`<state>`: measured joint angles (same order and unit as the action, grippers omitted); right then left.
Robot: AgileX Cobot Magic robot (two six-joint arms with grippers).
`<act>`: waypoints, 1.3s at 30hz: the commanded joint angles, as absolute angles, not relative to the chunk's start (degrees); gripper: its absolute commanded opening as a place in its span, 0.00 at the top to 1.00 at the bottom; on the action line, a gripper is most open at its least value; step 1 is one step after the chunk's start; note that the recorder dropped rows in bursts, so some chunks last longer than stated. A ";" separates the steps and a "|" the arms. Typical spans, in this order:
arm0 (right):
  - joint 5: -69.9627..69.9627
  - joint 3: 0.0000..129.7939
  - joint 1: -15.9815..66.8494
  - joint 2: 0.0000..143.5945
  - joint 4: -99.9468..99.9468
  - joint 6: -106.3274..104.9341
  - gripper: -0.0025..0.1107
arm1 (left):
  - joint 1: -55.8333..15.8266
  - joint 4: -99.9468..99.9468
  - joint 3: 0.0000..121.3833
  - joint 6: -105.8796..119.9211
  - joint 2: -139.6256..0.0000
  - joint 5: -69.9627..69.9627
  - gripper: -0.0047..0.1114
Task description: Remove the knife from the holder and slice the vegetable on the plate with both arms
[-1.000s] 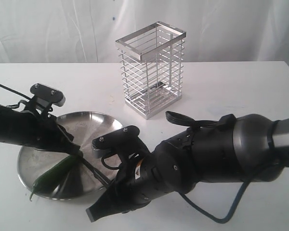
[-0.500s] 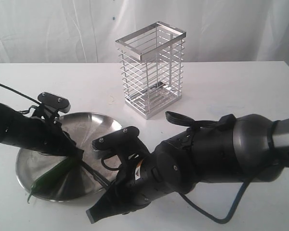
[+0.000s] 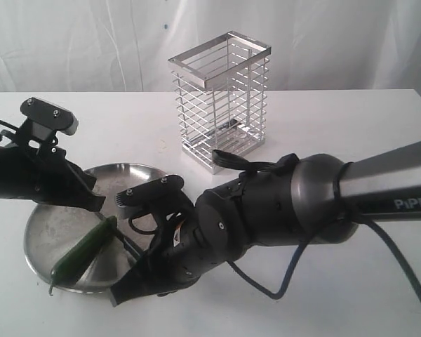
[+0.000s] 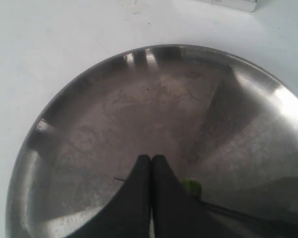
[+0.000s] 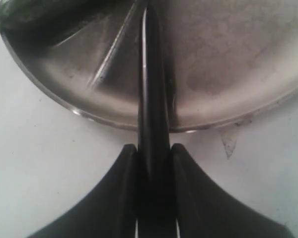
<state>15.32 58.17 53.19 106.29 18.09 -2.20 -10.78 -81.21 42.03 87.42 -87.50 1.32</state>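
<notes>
Currently the plate (image 3: 45, 228) sits near the front left corner of the white desk (image 3: 337, 140), with the vegetable (image 3: 84, 249) lying diagonally across its front half, stem tip over the front rim. In the right wrist view the vegetable (image 5: 25, 11) appears only as a dark-green end at the plate (image 5: 228, 59) edge.

Right gripper (image 5: 154, 163): fingers pressed in on the black handle of the knife (image 5: 151, 74), no gap either side. Blade runs out over the plate rim toward the vegetable; in the exterior view the knife (image 3: 126, 244) tip reaches the vegetable's upper end. Actual contact cannot be confirmed.

Left gripper (image 4: 151, 171): fingertips together, nothing between them, poised over the plate (image 4: 89, 99) interior. A small pale-green bit (image 4: 191, 186) shows just beside the tips. In the exterior view the left gripper (image 3: 91, 200) is above the plate's back left part, just clear of the vegetable.

Holder (image 3: 221, 98) stands upright toward the back middle of the desk, well apart from the plate.

Legible text: "PiPER" (image 3: 410, 203) on the right arm's silver-grey link. A yellow label (image 3: 174, 239) near that wrist is too small to read.
</notes>
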 commanded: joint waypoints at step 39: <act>20.15 65.44 53.08 110.73 15.30 -2.84 0.98 | -10.95 -82.05 41.70 86.91 -91.49 2.13 0.96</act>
<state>19.37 64.68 53.19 110.61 15.93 -2.31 -10.78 -81.21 42.03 87.32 -90.68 1.28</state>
